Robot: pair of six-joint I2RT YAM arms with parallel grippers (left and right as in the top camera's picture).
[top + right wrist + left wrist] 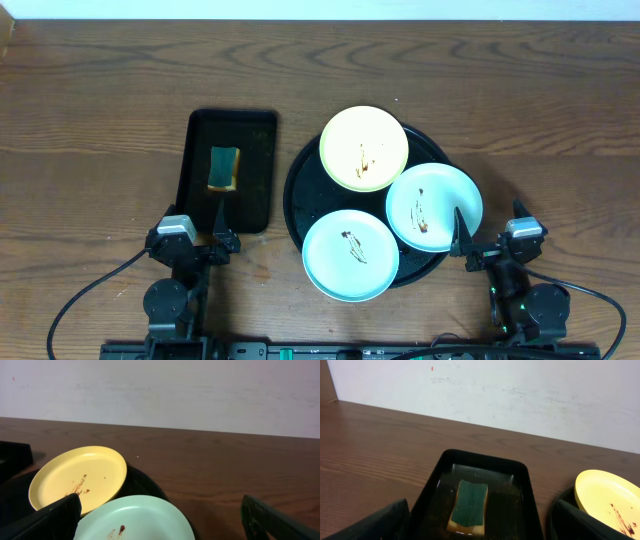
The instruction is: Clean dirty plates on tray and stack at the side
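Broadly, a brown wooden surface (pixel 100 80) fills the overhead view. On it, right of centre, sits the round black tray (pixel 296 190). At its 9 o'clock, just beside it, lies a smaller rectangular black tray (pixel 255 170).

All three plates rest on the round tray, each marked with brown smears. The yellow plate (pixel 364 148) is at 12 o'clock. One mint plate (pixel 433 207) is at 4 o'clock and the other mint plate (pixel 350 255) at 6 o'clock, both hanging over the rim. Their edges meet or overlap.

At 6 o'clock of the rectangular tray is the left pincer (pixel 192 222), its fingers wide apart and gripping nothing. The right pincer (pixel 490 232), likewise spread and empty, sits at 4 o'clock of the round tray, one finger by the nearer mint plate's edge.

A green-topped sponge (pixel 224 168) lies in the rectangular tray.
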